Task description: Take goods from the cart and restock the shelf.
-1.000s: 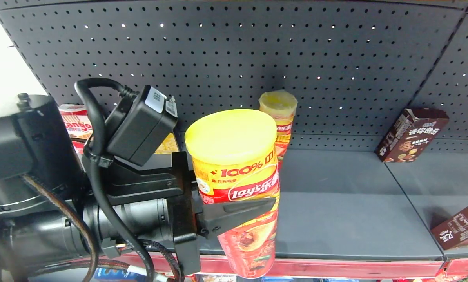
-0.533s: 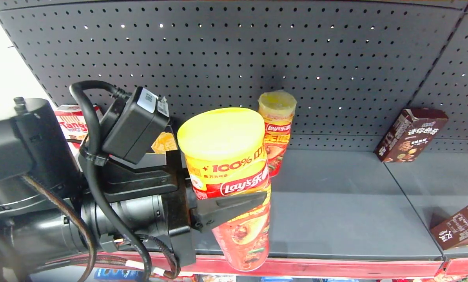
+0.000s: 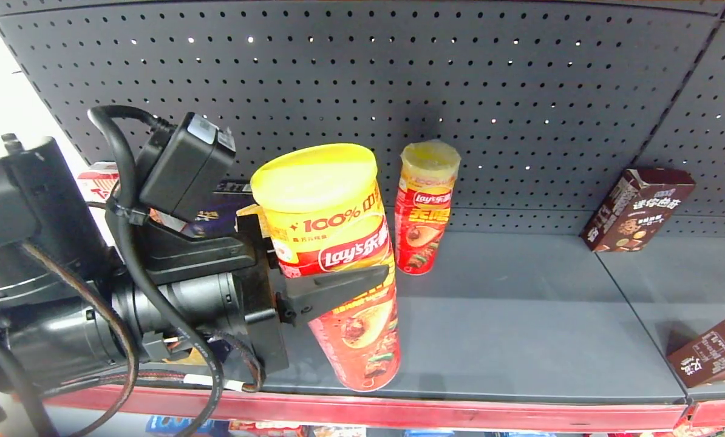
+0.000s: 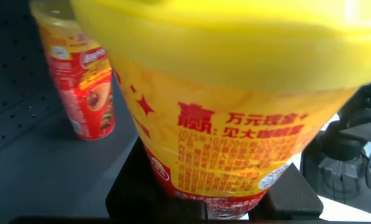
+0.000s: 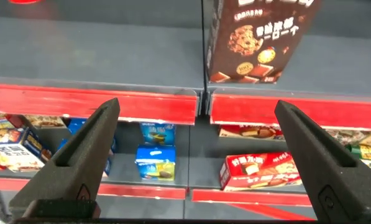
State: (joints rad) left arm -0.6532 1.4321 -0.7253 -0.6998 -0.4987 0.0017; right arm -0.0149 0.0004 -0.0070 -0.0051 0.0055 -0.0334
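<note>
Swinging left+up in frame, left gripper (image 3: 332, 264), fingers clamped on chip can (image 3: 353, 328), now has can base past lip of shelf (image 3: 520, 315), lower centre, so set-down prob. next; right gripper (image 5: 197, 106) gapes wide, empty.

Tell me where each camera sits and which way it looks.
Head view: on the robot's head, facing the shelf; shows the left gripper clamped on a chip can.
Left wrist view: on the left wrist, close against that can; gripper base visible.
Right wrist view: on the right wrist, facing the shelf's red edge and a brown box; open right gripper shows.
Shared: head and left wrist views both show the second can standing on the shelf.
</note>
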